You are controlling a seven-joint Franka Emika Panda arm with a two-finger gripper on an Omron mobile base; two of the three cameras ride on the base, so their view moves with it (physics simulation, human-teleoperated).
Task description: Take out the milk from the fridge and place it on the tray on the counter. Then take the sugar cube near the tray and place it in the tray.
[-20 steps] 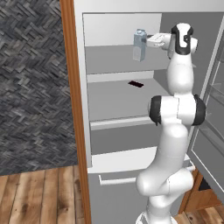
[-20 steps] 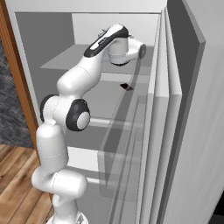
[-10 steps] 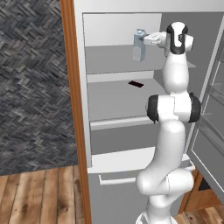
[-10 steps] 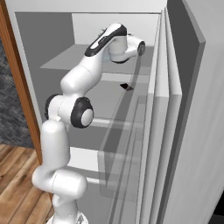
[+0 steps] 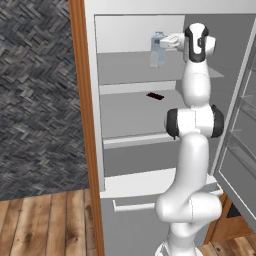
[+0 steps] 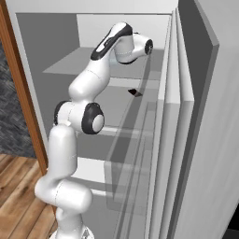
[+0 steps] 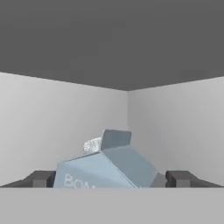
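Hand at milk, top fridge shelf.
Hand fingers apart, straddling milk; arm more upright than before; fridge unchanged.

Pale blue-white milk, grey-walled white fridge, herringbone grey wall.

Milk upright on the fridge's top shelf, between the pincer's fingertips.
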